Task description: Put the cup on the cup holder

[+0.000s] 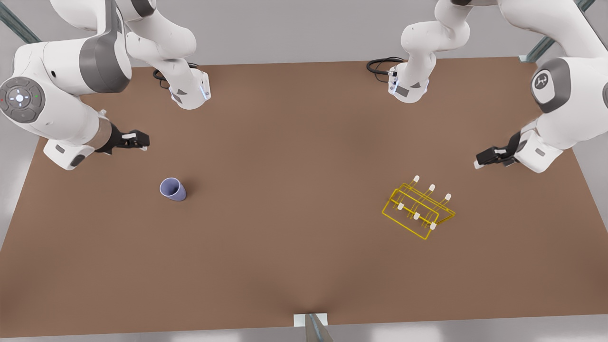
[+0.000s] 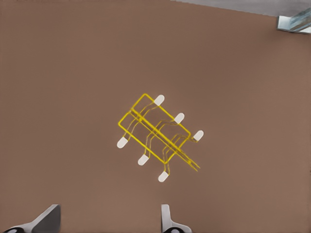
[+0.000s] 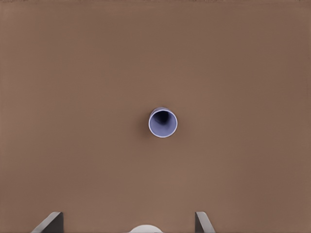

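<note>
the cup stands upright on the brown bench, mouth up, toward the front view's left and alone, well apart from the cup holder, which sits toward the front view's right with its six white-capped prongs pointing out sideways. judging by its look, the cup is a small, light, stiff tumbler with smooth tapered walls, so it could slide in a loose pinch or tip if nudged from one side; the safest hold seems to be across the walls a little below the rim, where the body is widest, with the fingers squarely on opposite sides. the right gripper hangs above the bench near the cup, not touching it, and its wrist view looks straight down into the cup's mouth; its fingers are spread apart and hold nothing. the left gripper waits above the bench near the holder, looking down on it, with its fingers also spread and empty. the task has not begun: the cup is yet to be grasped.
</note>
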